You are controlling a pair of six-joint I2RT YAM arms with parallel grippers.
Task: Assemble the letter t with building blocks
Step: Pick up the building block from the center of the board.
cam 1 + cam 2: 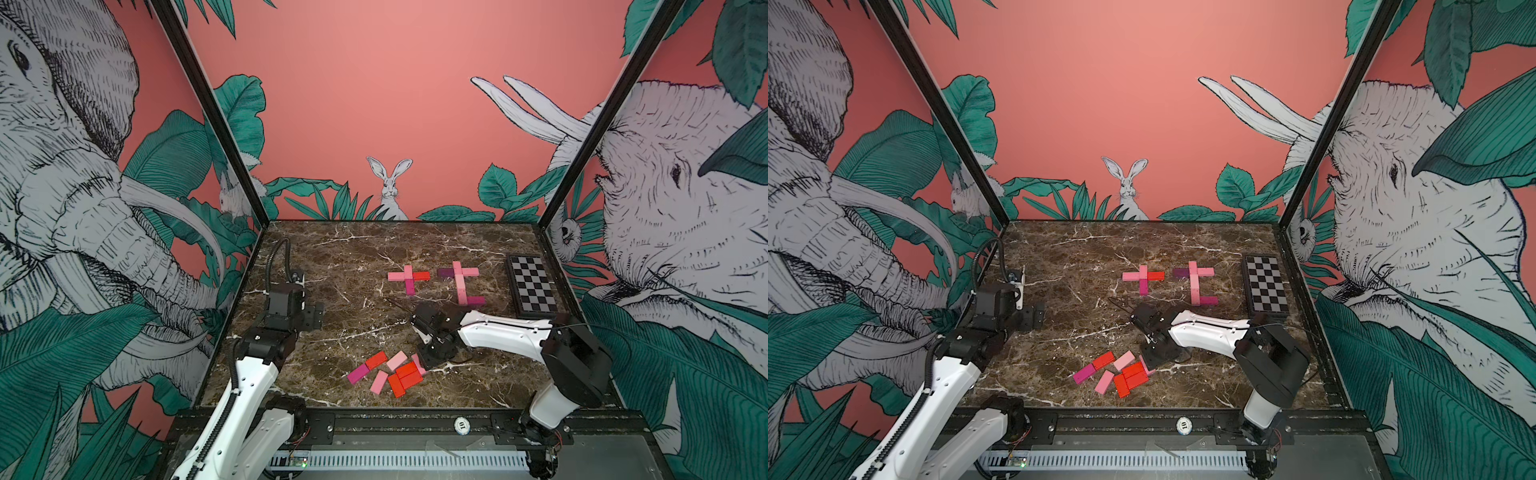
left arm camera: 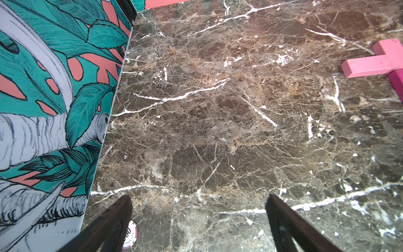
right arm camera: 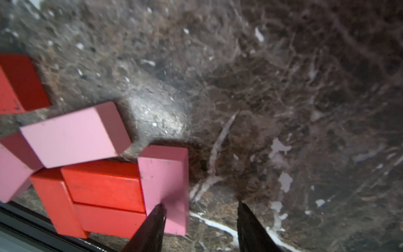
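Several loose building blocks [image 1: 390, 374] in red, pink and magenta lie in a pile near the table's front edge. My right gripper [image 1: 422, 365] points down at the pile's right end. In the right wrist view its jaws [image 3: 200, 205] stand apart. One finger [image 3: 156, 222] lies over a pink block [image 3: 165, 174] and the other is over bare marble. Red blocks [image 3: 104, 185] lie beside that pink block. Two block figures, a cross [image 1: 408, 277] and a taller one [image 1: 461, 282], lie at the back. My left gripper [image 1: 318, 316] is open over bare marble at the left.
A black-and-white checkered board [image 1: 532, 286] lies at the back right by the wall. A poker chip [image 2: 130, 234] sits beside my left gripper's finger. The patterned side wall [image 2: 54, 109] runs close along the left gripper.
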